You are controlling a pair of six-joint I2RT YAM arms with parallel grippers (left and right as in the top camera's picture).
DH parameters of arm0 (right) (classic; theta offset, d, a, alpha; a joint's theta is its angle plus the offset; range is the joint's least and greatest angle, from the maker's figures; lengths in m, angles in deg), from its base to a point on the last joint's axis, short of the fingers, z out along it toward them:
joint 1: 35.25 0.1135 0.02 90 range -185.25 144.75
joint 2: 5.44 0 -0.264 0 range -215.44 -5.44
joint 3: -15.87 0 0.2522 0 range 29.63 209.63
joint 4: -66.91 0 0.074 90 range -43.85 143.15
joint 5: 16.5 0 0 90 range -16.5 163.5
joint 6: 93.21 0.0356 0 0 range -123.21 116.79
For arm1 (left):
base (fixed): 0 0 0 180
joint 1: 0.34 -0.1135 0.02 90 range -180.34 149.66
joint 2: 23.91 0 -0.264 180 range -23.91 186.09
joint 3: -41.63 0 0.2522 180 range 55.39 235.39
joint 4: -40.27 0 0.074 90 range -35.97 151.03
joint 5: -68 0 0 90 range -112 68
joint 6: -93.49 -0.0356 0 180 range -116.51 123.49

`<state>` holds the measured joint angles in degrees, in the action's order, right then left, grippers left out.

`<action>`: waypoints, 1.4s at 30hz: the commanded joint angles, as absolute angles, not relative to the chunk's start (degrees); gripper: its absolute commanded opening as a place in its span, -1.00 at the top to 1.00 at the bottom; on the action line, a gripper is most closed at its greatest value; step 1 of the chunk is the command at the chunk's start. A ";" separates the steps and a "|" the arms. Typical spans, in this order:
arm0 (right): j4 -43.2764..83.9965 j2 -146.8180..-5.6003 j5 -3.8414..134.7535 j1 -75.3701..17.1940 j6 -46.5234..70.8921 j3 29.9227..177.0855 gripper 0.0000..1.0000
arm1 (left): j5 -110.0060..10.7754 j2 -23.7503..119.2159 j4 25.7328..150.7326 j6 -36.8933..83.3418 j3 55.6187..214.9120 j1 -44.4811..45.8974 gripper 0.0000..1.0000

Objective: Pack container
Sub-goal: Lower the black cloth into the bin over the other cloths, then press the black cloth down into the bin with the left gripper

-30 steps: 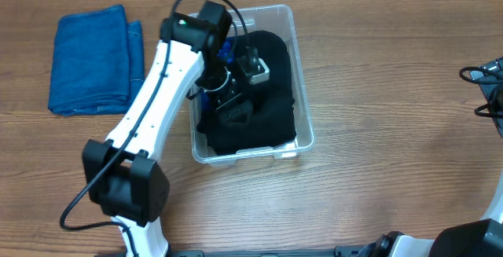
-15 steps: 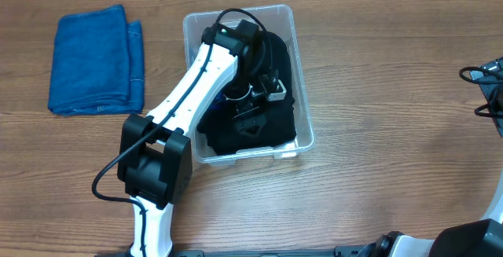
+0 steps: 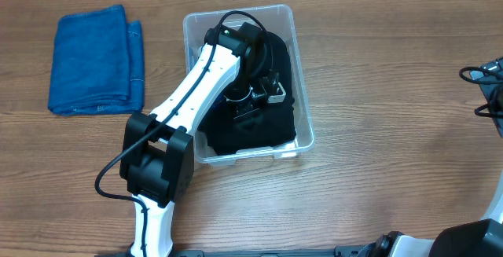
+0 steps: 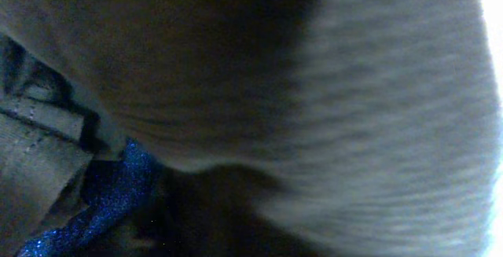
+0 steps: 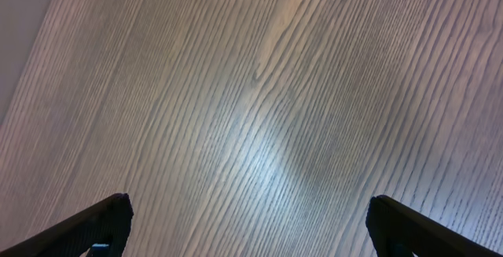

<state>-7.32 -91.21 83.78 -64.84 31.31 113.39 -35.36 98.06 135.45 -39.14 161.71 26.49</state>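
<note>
The clear plastic container (image 3: pixel 303 92) stands at the table's middle back. It holds black cloth (image 3: pixel 277 56) that fills most of it. My left gripper (image 3: pixel 250 114) is down inside the container on the black cloth; its fingers are hidden against the dark fabric. The left wrist view is blurred and filled by grey-black fabric (image 4: pixel 236 92), with a bit of blue cloth (image 4: pixel 110 202) at the lower left. My right gripper (image 5: pixel 251 214) is open and empty above bare wood; only part of that arm (image 3: pixel 493 84) shows at the overhead's right edge.
A folded blue towel (image 3: pixel 94 59) lies on the table left of the container. Black cables (image 3: pixel 475 75) lie at the right edge. The wooden table (image 3: pixel 377 155) stretches between the container and the right arm.
The left arm swung right and reached further over the container a second ago, then nearly held still. The right arm has not moved.
</note>
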 commanded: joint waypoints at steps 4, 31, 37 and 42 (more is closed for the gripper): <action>-6.97 -91.24 83.70 -65.01 31.77 113.11 -1.00 | -35.08 98.60 134.93 -40.24 161.49 26.71 0.28; -6.97 -91.24 83.70 -65.01 31.77 113.11 -1.00 | -46.01 98.21 150.84 -36.04 191.61 26.58 0.92; -6.97 -91.24 83.70 -65.01 31.77 113.11 -1.00 | -47.63 98.19 150.84 -30.21 191.68 26.58 0.92; -6.97 -91.24 83.70 -65.01 31.77 113.11 -1.00 | -47.17 97.45 150.84 -27.63 191.70 26.58 0.90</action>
